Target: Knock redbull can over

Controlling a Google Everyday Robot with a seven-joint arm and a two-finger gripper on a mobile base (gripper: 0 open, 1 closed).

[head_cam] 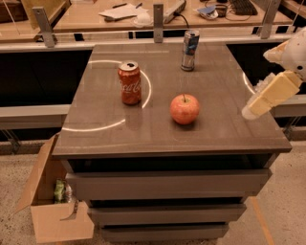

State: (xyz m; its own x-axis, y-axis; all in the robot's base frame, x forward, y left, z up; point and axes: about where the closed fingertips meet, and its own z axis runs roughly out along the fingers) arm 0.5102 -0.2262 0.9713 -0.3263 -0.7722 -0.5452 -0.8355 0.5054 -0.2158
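The redbull can, slim, blue and silver, stands upright near the far edge of the brown table, right of centre. A red Coca-Cola can stands upright left of centre. A red apple sits in the middle of the table. My gripper, cream-coloured, hangs over the table's right edge, tilted with its tip down and to the left. It is well to the right of the redbull can and nearer the camera, touching nothing.
An open cardboard box with some items in it sits on the floor at the table's left front corner. Behind the table runs a rail with metal posts, and beyond it a desk with papers and clutter.
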